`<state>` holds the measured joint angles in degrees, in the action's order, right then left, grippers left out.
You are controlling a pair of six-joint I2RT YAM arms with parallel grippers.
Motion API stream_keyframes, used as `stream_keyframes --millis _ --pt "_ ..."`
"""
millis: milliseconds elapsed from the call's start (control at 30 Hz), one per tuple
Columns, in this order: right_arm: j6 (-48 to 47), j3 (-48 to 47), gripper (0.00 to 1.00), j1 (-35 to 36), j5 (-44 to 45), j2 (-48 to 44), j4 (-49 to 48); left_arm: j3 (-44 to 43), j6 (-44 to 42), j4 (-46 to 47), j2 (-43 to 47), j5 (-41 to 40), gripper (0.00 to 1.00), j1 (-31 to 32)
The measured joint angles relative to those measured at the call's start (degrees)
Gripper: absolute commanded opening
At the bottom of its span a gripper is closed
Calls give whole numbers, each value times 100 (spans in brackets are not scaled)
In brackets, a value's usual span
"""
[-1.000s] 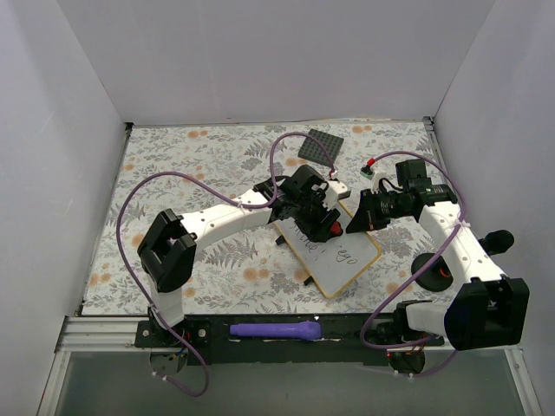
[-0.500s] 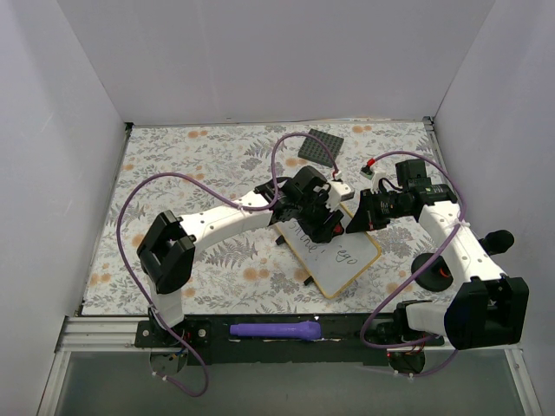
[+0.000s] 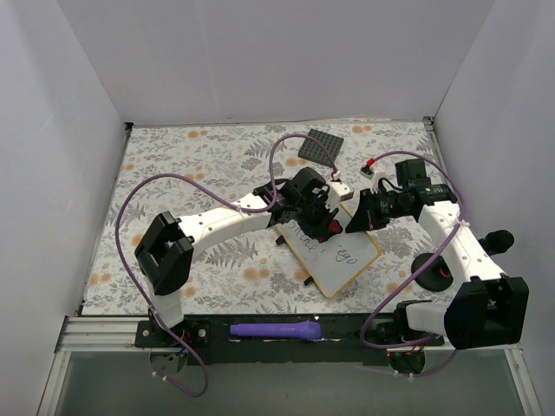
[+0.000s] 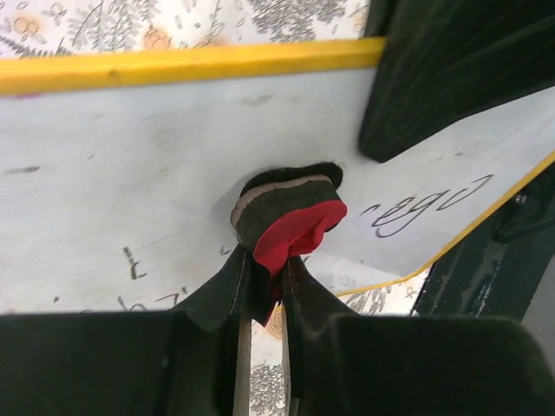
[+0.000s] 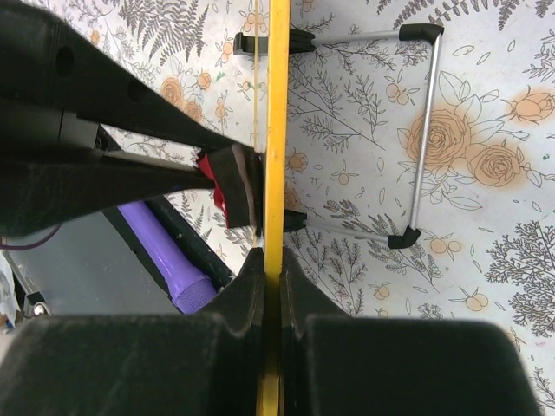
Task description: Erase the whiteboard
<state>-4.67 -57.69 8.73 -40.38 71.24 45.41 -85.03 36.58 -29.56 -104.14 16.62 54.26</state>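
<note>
We fear the left end effector (image 4: 262,286), clamped on the eraser (image 4: 290,221), pressing hard; the whiteboard (image 4: 130,173) could slip from the right end effector (image 5: 276,264) pinching its edge.

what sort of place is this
Probably a lab robot cell: plain white panels box in a floral-covered table, and a left arm and right arm are bolted to a rail at its near edge.
</note>
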Motion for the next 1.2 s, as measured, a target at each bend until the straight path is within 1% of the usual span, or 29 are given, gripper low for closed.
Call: stream_keyframes --millis 100,367,467,567,700,867,933,1067,1200 --pt "2 0 1 2 -2 0 -9 216 4 120 96 -101 0 -101" --pt "35 9 1 -2 15 0 -44 470 9 249 103 -63 0 -732" --pt "46 15 1 -2 15 0 -50 531 -31 317 109 -70 0 -846" --pt "57 15 1 -4 15 0 -48 627 -131 424 175 -168 0 -732" --pt "50 15 1 -9 15 0 -35 769 -216 538 284 -463 0 -424" --pt "31 15 1 -15 17 0 -33 796 -129 581 313 -481 0 83" --pt "17 15 1 -22 15 0 -31 796 -42 592 313 -459 0 92" --pt "11 15 1 -22 -7 0 -37 817 221 682 271 66 0 -350" --pt "17 15 1 -24 -9 7 -42 883 232 883 258 208 0 -977"
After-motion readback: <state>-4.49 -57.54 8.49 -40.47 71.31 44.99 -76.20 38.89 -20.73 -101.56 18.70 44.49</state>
